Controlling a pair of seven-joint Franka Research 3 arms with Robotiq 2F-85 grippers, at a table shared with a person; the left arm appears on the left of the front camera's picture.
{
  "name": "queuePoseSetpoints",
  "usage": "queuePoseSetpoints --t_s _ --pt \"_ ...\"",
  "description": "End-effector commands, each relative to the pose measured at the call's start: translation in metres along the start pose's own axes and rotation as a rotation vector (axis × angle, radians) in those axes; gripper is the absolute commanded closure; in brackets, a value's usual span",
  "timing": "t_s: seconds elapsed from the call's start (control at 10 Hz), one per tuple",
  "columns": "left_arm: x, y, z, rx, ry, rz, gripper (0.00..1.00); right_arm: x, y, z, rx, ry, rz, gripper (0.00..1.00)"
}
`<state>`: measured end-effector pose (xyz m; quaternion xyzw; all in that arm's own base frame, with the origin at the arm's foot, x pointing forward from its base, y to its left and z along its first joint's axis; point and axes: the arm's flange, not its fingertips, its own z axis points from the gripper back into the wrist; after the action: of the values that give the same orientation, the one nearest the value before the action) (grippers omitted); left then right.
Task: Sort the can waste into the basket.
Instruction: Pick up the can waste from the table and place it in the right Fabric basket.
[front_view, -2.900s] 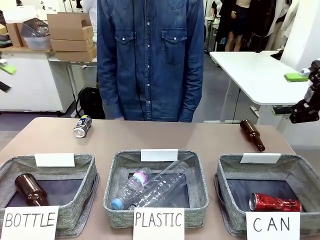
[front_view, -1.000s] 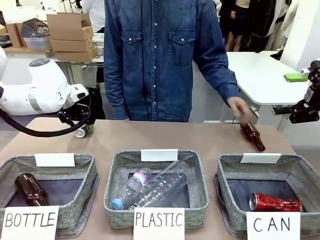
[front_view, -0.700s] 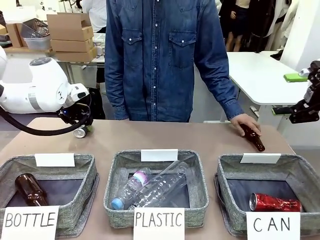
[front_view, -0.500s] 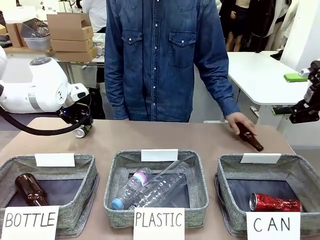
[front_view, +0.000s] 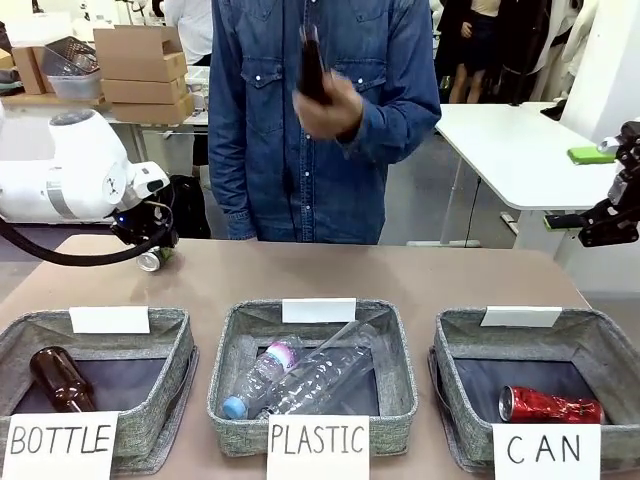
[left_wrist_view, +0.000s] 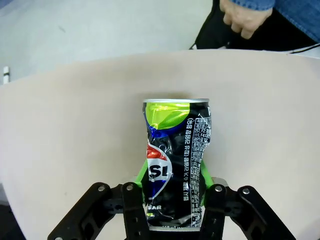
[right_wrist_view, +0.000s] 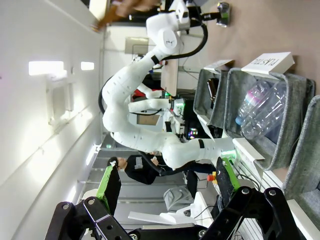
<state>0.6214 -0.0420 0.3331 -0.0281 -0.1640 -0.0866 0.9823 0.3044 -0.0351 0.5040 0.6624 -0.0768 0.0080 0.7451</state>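
Observation:
My left gripper (left_wrist_view: 173, 176) is shut on the dark can (left_wrist_view: 176, 159) with blue-yellow print, green pads pressing its dented sides. In the front view that gripper (front_view: 151, 250) holds the can (front_view: 150, 262) low over the table's far left. A shiny red can (front_view: 549, 405) lies in the grey basket (front_view: 604, 347) marked CAN at front right. My right gripper (right_wrist_view: 165, 187) is open with nothing between its fingers, and it stays off the table's right edge (front_view: 606, 216).
A person in a denim shirt stands at the far side, holding a brown glass bottle (front_view: 312, 62) at chest height. The PLASTIC basket (front_view: 228, 352) holds clear bottles. The BOTTLE basket (front_view: 176, 345) holds one brown bottle (front_view: 60, 378).
The person picked the brown bottle off the table's far right and raised it to the chest. My left gripper, shut on the dark can, came down and to the right.

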Motion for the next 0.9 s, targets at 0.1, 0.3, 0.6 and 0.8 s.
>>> queuePoseSetpoints --t_s 0.1,0.3,0.6,0.8 --pt "-0.015 0.029 0.086 -0.157 0.053 -0.049 1.0 0.001 0.001 0.001 -0.003 0.008 0.019 0.0" --pt "-0.049 0.058 0.171 -0.282 0.021 -0.13 1.0 0.001 0.001 0.001 -0.003 0.008 0.019 0.0" --pt "-0.111 0.104 0.257 -0.414 0.014 -0.258 1.0 0.001 0.001 0.001 -0.003 0.008 0.019 0.0" --pt "-0.16 0.119 0.298 -0.634 -0.061 -0.457 1.0 0.001 0.001 0.001 -0.003 0.008 0.019 0.0"
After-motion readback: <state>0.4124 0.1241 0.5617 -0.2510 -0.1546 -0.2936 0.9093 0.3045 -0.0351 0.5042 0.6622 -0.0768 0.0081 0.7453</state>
